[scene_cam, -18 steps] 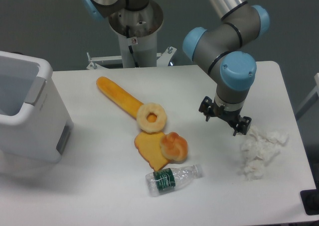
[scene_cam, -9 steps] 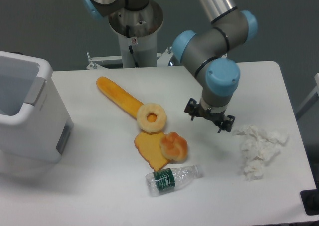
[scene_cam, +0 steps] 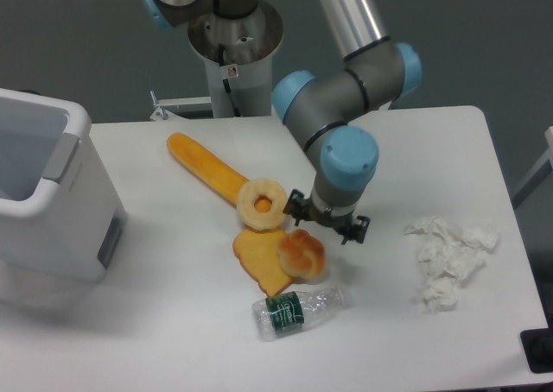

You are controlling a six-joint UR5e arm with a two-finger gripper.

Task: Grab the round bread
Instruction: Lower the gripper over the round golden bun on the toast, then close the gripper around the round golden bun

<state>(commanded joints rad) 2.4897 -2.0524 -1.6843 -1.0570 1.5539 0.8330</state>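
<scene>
Camera | white table [scene_cam: 173,323], grey wall | gripper [scene_cam: 327,218] apparently spread, just above round bread [scene_cam: 301,254]

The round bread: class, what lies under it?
The round bread rests partly on the flat orange toast slice, overlapping its right edge, with its other side over the white table. Anything directly beneath the bun is covered.
</scene>
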